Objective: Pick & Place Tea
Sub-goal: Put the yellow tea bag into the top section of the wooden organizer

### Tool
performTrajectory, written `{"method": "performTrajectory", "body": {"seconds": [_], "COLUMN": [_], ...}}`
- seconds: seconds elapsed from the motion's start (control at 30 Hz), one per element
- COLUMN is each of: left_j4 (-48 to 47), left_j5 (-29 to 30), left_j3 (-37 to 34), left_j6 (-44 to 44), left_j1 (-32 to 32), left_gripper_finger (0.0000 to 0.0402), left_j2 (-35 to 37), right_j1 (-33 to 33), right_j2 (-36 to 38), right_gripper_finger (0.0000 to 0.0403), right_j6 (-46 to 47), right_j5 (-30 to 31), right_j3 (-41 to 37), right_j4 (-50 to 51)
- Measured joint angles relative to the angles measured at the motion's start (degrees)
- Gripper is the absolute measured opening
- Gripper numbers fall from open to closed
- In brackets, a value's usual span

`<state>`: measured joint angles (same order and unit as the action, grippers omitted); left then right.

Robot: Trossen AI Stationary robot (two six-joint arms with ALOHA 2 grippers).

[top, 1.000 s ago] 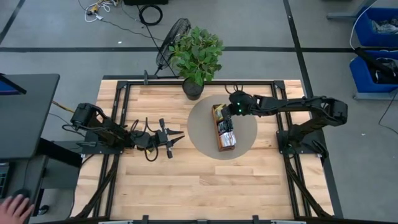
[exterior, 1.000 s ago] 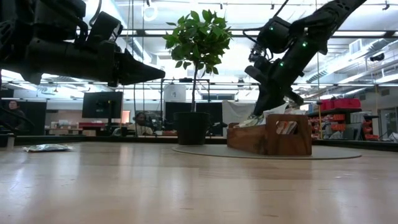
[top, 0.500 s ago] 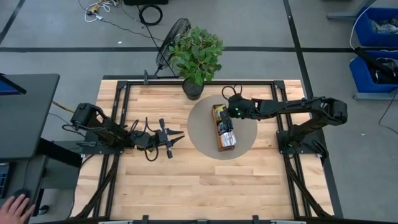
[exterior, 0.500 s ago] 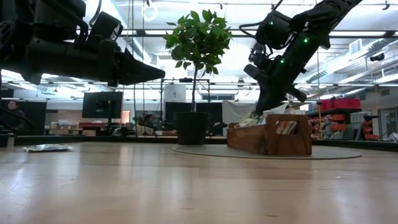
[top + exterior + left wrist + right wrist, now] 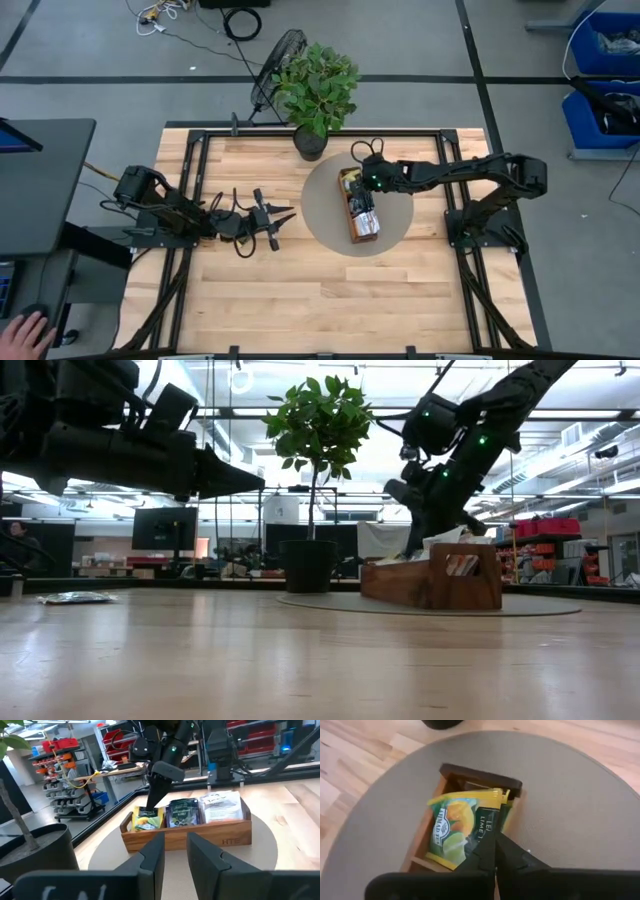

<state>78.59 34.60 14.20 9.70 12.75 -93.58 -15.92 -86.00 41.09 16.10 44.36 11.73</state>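
- Long brown wooden compartment tray [image 5: 361,208]: on a round grey mat [image 5: 325,215], 1 o'clock from table centre; its dividers keep the sachets standing on edge.
- Yellow-and-green glossy foil tea sachet [image 5: 457,827]: flat, square, in the tray's end compartment; further sachets [image 5: 220,806] fill the others.
- Right gripper [image 5: 492,851]: dark jaws clenched, tips at the yellow sachet's edge; a grasp cannot be told.
- Left gripper [image 5: 283,222]: waiting at 9 o'clock, jaws partly parted, holding nothing.
- Table [image 5: 300,300]: pale butcher-block wood.

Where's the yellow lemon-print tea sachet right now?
The yellow lemon-print tea sachet stands in the brown wooden tray's end compartment nearest the potted plant, under the shut right gripper.
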Motion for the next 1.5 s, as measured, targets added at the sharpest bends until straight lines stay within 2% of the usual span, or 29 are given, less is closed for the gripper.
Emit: {"method": "performTrajectory", "body": {"seconds": [0.3,0.6,0.8,1.07,1.27,1.4,1.5], "left_j4": [0.0,-0.1,-0.1,-1.4,-12.0,-21.7,-33.6], "left_j5": [0.1,0.1,0.1,1.3,15.3,16.9,16.8], "left_j3": [0.0,0.0,0.0,0.0,0.1,1.3,2.6], "left_j6": [0.0,0.0,-0.1,-0.4,-5.2,-13.8,-25.4], "left_j1": [0.0,0.0,0.0,0.5,6.0,10.6,13.2], "left_gripper_finger": [0.0084,0.0084,0.0084,0.0084,0.0084,0.0084,0.0084], "left_j2": [0.0,0.0,0.0,0.0,1.4,5.6,9.3], "right_j1": [0.0,0.0,-0.2,0.5,3.8,5.8,6.8], "right_j2": [1.3,1.4,1.7,6.9,8.1,8.1,8.1], "right_gripper_finger": [0.0002,0.0011,0.0067,0.0159,0.0198,0.0206,0.0207], "right_j6": [-0.1,-0.9,-3.6,-9.6,-10.5,-10.7,-11.0], "right_j5": [2.9,0.9,1.4,1.4,2.0,5.0,5.5], "right_j3": [0.0,0.0,0.0,0.0,0.0,0.0,0.0], "right_j4": [1.2,1.1,0.5,-2.2,-2.1,-1.8,-1.8]}}
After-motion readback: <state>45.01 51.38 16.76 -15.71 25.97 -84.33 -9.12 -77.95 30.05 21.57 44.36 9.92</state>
